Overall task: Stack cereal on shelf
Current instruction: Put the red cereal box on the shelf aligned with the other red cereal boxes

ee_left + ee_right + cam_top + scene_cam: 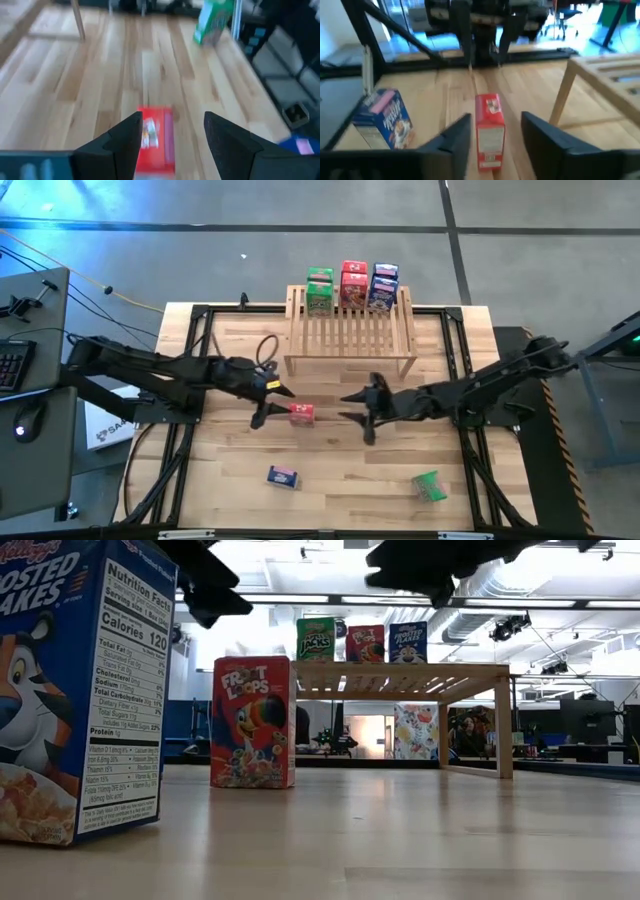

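Note:
A red cereal box [301,414] stands upright on the table in front of the light-wood shelf [350,340], between my two grippers. My left gripper [272,406] is open just to its left. The box shows between the left fingers in the left wrist view [156,142]. My right gripper [358,412] is open to the box's right, a short way off, and the box shows ahead of it in the right wrist view [489,131]. Neither gripper touches it. Green [320,290], red [354,284] and blue [383,286] boxes stand on the shelf's far part.
A blue box [283,476] stands near the table's front edge, left of centre, and fills the left of the low view [80,690]. A green box [430,486] stands at the front right. The shelf's legs [562,95] rest on the table behind the red box.

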### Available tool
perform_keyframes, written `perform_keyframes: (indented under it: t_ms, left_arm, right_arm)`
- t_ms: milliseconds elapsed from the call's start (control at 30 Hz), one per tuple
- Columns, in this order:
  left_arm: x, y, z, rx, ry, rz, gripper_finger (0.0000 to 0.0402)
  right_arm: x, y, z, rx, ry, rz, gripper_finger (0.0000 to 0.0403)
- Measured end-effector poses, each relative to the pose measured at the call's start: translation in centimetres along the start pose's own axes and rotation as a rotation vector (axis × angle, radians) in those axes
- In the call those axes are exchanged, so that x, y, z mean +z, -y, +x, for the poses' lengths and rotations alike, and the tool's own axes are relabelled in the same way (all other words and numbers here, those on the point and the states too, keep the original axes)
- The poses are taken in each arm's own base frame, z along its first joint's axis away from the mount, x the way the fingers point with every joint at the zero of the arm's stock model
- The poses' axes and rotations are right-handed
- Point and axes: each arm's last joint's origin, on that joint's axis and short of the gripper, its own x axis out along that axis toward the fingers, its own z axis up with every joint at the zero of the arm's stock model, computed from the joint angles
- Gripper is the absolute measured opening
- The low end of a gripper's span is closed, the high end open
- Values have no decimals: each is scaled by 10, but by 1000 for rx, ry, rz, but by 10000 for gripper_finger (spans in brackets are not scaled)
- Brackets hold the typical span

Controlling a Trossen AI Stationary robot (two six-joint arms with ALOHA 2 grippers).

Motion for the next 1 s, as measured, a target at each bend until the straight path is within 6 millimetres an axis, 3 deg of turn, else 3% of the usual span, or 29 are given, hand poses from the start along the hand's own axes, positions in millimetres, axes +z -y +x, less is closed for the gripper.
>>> perform_keyframes:
  t_ms: [200, 367, 433, 600, 1000]
  left_arm:
    - [-19, -2, -9, -8, 143, -11, 194]
    - [-36, -5, -18, 23, 193, -4, 185]
    - [-36, -5, -21, 28, 245, -3, 182]
    - [-57, -9, -25, 42, 262, -6, 173]
    - [-84, -19, -32, 77, 316, -27, 170]
  right_arm:
    - [14, -16, 38, -31, -87, 43, 237]
    - [19, -25, 69, -62, -180, 18, 278]
    - [22, -27, 81, -67, -207, 19, 283]
    - [20, -28, 111, -107, -289, 13, 284]
    - [6, -10, 140, -103, -406, 49, 284]
